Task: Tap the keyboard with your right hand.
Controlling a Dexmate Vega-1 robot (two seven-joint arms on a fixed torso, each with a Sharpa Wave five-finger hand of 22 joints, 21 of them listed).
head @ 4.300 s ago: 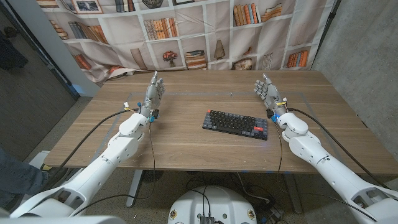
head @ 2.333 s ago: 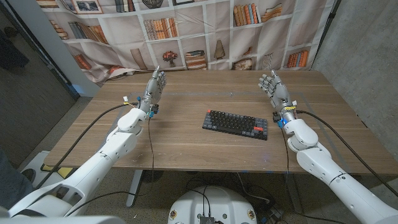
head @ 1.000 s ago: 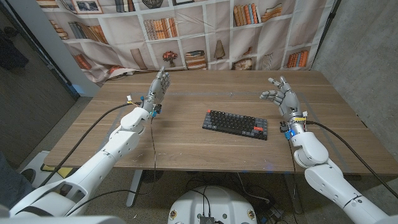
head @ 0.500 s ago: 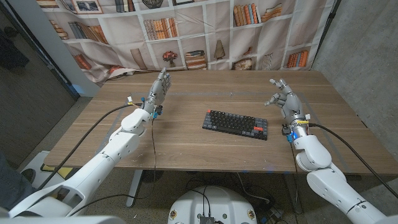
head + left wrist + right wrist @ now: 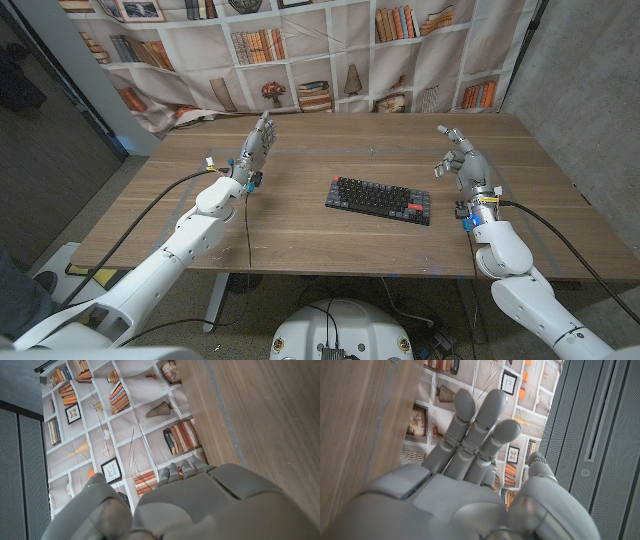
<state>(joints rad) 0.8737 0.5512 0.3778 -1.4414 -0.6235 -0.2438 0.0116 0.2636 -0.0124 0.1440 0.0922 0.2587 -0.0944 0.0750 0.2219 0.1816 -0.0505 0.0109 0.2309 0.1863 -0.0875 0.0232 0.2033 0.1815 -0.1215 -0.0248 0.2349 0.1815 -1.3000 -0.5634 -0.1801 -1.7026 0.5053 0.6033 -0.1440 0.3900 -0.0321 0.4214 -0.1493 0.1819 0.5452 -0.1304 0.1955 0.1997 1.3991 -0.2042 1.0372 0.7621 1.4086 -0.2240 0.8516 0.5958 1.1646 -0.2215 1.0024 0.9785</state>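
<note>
the dark keyboard [image 5: 379, 200] lies a little right of the middle of the wooden table [image 5: 300, 230], its long side running slightly askew, with a few red keys along its edges. the right hand [image 5: 459, 160] is raised above the table at about 2 o'clock from the keyboard, near it but apart, holding nothing; its fingers [image 5: 446, 132] are loosely spread and bent toward the keyboard. in the right wrist view the same hand [image 5: 470, 480] shows its palm with the fingers [image 5: 487, 425] held close side by side, so how far they part is hard to judge. the left hand [image 5: 256, 145] stands upright at about 10 o'clock from the keyboard, well apart from it, fingers straight and together, empty. a bookshelf-print backdrop [image 5: 300, 50] hangs behind the table at 12 o'clock.
</note>
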